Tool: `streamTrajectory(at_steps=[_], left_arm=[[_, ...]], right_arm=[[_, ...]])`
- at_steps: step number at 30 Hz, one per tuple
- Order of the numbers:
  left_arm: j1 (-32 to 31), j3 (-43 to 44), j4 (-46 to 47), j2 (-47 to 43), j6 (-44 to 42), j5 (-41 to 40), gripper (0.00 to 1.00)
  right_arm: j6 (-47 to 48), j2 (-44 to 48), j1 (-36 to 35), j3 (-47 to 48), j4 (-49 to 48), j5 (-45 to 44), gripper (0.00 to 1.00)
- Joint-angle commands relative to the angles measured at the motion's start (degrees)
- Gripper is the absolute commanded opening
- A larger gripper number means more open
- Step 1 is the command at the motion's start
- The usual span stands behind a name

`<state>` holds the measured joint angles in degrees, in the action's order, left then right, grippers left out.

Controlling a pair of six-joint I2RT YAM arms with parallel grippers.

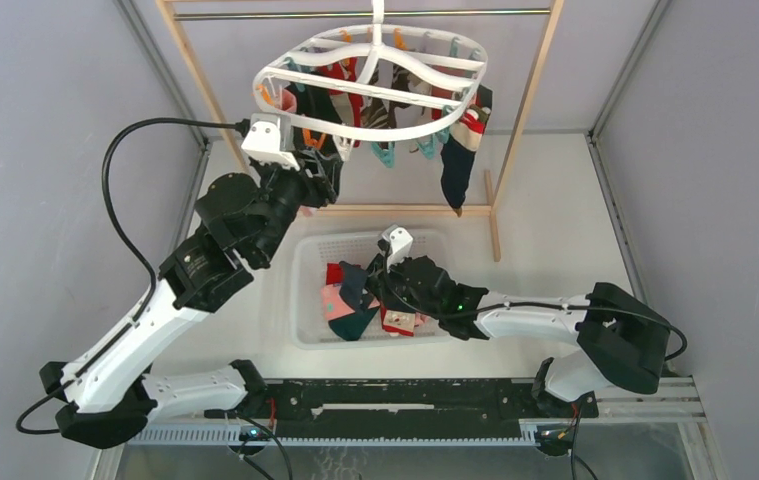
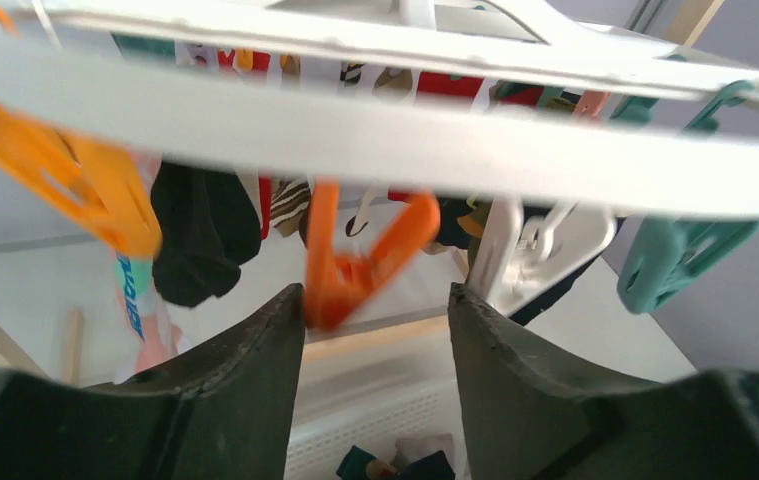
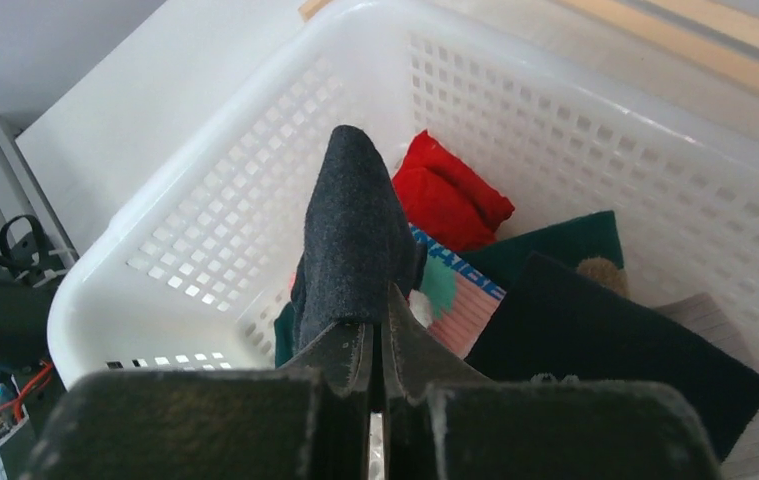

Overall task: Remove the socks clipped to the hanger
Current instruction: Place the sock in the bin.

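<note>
Orange plastic clip point(image 2: 340, 275) bracketed by parted left gripper point(image 2: 375, 300)
Hung under white oval hanger point(image 2: 405, 140); charcoal fabric sock point(image 3: 350, 230) clamped by right gripper point(image 3: 375, 335)

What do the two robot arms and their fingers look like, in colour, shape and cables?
The left arm and the right arm both combine white link shells with black joint housings. A black cable loops beside the left one; another runs along the right one. Each wrist carries a white camera box. The fingers are dark, matte and taper to blunt tips.
</note>
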<state>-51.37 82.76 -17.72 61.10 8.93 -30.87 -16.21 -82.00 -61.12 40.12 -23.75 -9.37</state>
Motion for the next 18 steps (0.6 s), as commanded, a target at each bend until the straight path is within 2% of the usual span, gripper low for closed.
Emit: streamTrajectory(at_steps=[1,3,6,16,18], left_arm=[[-0.26,-4.16,1.17,-2.9,1.81,0.68,0.62],[-0.24,-6.21,1.15,-4.04,2.49,0.92,0.64],[-0.22,-9.17,1.04,-5.67,3.12,1.11,0.65],[-0.23,-18.67,0.46,-12.25,5.78,0.59,0.7],[-0.22,-20.35,0.17,-13.52,6.28,0.26,0.71]], right_arm=[[-1.57,-0.53,-0.49,0.05,1.79,0.81,0.11],[-2.1,-0.17,-0.49,0.05,4.46,-0.07,0.34],[-2.48,1.06,-0.77,0.05,9.18,-2.47,0.51],[-2.5,12.38,-1.89,-4.26,19.73,-8.41,0.72],[-3.43,15.29,-1.89,-5.66,21.02,-8.65,0.79]])
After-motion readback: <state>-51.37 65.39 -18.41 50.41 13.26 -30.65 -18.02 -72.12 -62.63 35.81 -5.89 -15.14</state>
